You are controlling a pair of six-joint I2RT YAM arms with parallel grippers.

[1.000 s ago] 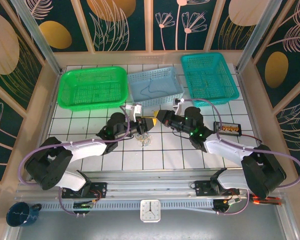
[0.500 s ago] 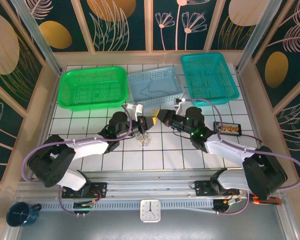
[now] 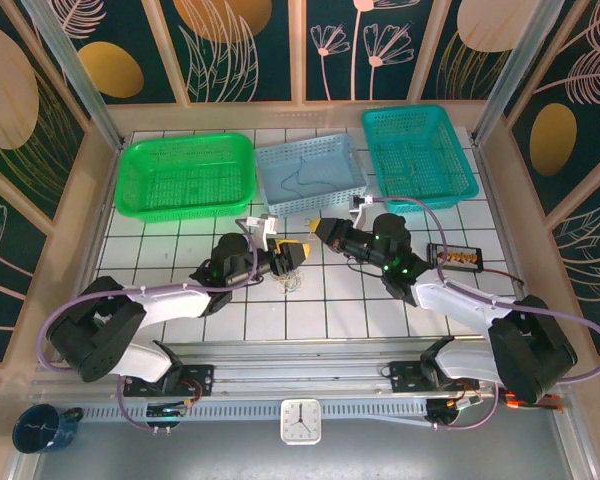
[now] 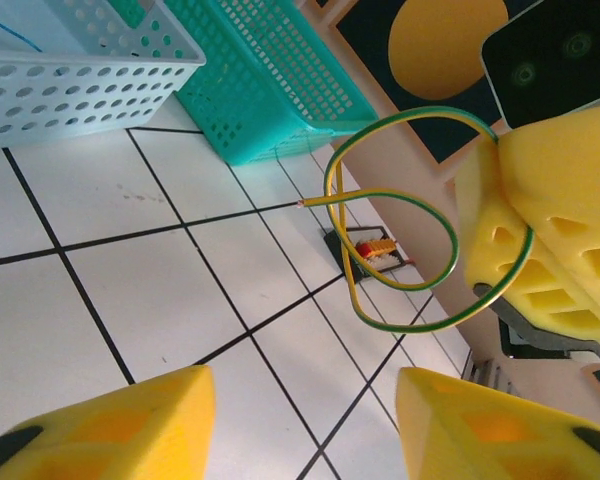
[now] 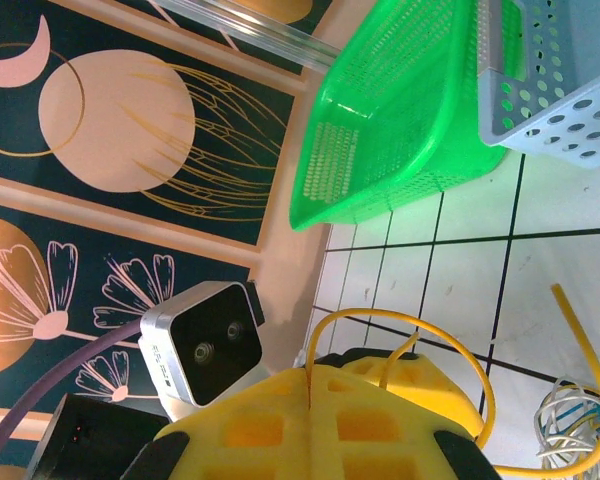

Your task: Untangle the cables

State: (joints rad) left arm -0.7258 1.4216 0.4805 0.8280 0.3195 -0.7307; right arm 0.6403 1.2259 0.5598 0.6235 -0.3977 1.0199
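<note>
Since the earlier frames the left gripper (image 3: 289,254) has let go and drawn back toward its own side. Its tips, previously against the right gripper (image 3: 319,230), now stand apart from it with a gap between.

Left wrist view: both yellow foam fingers (image 4: 120,425) are spread wide, and bare white tile shows through the gap.

Right wrist view: the right fingers (image 5: 250,430) are pressed together, and a yellow cable (image 4: 380,205) comes out of the seam between them. This cable is pinched at the right fingertips alone. From the pinch it curls in open loops in the air above the table (image 3: 350,300). The left wrist view shows a green stripe along it and one cut end. The loops hang clear of the left fingers.

Just below the left gripper in the top view, a small pile of cables (image 3: 292,283), thin and whitish, lies on a tile. The right wrist view shows this pile at its lower right edge, close to a hanging yellow strand. Whether that strand joins the pile cannot be told.

At the far edge three baskets stand in a row: a green basket (image 3: 140,205), a pale blue basket (image 3: 330,165) and a teal basket (image 3: 460,180). A dark blue cable (image 3: 302,183) lies inside the pale blue basket. The contents of the teal basket are too faint to tell.

A small connector board (image 3: 456,258) lies on the tiles right of the right arm. A clock (image 3: 300,421) and a blue mug (image 3: 40,428) sit at the near rail.
</note>
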